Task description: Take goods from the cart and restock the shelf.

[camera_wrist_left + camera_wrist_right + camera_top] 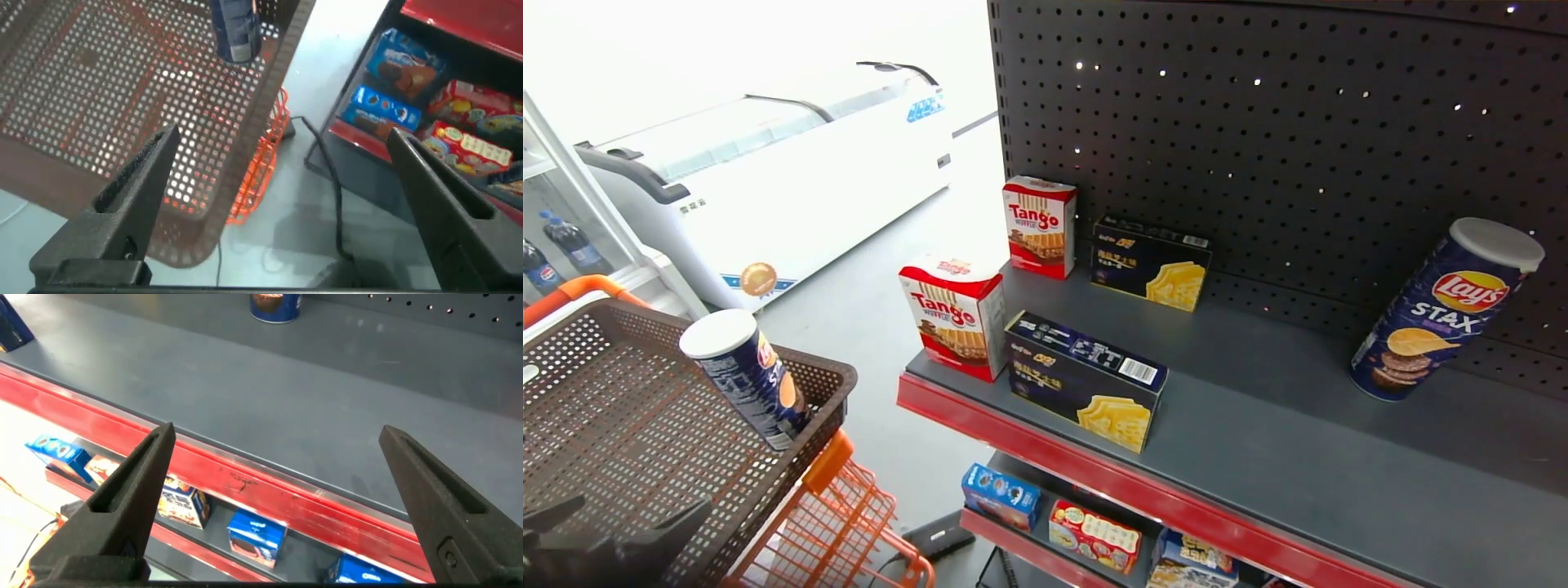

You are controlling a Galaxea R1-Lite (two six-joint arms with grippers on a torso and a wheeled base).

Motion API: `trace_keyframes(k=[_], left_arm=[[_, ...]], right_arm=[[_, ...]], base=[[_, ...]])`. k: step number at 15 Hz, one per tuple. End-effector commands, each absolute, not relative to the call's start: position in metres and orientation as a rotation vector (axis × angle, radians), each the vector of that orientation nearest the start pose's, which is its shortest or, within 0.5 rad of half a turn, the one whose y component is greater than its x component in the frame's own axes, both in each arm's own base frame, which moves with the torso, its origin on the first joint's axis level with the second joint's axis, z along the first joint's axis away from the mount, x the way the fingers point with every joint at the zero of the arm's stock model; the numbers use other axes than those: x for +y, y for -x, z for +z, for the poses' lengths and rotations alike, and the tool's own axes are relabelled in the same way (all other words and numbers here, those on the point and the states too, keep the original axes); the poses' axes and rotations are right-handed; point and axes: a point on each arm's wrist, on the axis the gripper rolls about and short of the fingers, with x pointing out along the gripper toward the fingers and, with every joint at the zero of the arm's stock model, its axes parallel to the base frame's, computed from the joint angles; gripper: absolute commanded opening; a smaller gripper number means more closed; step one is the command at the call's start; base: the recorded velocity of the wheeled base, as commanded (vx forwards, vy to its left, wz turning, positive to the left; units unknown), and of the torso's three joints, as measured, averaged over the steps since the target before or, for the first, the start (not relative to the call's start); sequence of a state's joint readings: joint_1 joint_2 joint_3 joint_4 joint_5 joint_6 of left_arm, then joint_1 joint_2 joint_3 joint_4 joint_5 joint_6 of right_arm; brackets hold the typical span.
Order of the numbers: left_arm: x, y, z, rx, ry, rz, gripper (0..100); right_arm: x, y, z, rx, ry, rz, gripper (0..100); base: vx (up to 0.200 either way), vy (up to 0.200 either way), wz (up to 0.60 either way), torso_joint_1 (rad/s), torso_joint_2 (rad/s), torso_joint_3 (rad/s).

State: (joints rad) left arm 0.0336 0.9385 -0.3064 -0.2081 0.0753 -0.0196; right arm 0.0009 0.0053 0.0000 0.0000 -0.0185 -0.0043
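- Fetching the next item from the cart is judged to be the step in hand: one dark blue cylindrical chip can with a white lid (pixel 747 376) is left in the brown perforated plastic basket (pixel 621 408) on top of the orange wire cart (pixel 841 523).
- The can is seen at the basket's corner nearest the shelf, close against the rim and not grasped.
- The left gripper (pixel 282 139) is held over the basket's near edge with its jaws spread wide and nothing between them; the can lies well beyond it.
- The right gripper (pixel 278 434) is released too and is placed in front of the red front edge of the dark grey metal shelf (pixel 1258 425).
- A matching chip can (pixel 1441 310) is stood at the back of the shelf by the pegboard, with bare shelf in front of it.
- Next, the left gripper is probably to be brought across the basket, set around the can's body, clenched, and lifted clear of the rim.
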Motion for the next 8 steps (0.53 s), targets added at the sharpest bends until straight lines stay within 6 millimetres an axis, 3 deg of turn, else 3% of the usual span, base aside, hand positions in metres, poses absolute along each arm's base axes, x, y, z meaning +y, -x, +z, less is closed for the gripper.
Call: trace_keyframes(k=[1, 5, 8], left_arm=[[0.01, -0.14, 0.144, 0.486, -0.016, 0.141, 100], [0.033, -0.185, 0.13, 0.402, -0.096, 0.303, 100], [0.037, -0.211, 0.114, 0.332, -0.09, 0.313, 100]], right_arm=[[0.0, 0.022, 0.076, 0.006, 0.005, -0.017, 100], [0.0, 0.022, 0.076, 0.006, 0.005, -0.017, 100], [0.0, 0.022, 0.076, 0.006, 0.005, -0.017, 100]], base=[[0.0, 0.0, 0.0, 0.0, 0.0, 0.0], [0.0, 0.0, 0.0, 0.0, 0.0, 0.0], [0.0, 0.0, 0.0, 0.0, 0.0, 0.0]])
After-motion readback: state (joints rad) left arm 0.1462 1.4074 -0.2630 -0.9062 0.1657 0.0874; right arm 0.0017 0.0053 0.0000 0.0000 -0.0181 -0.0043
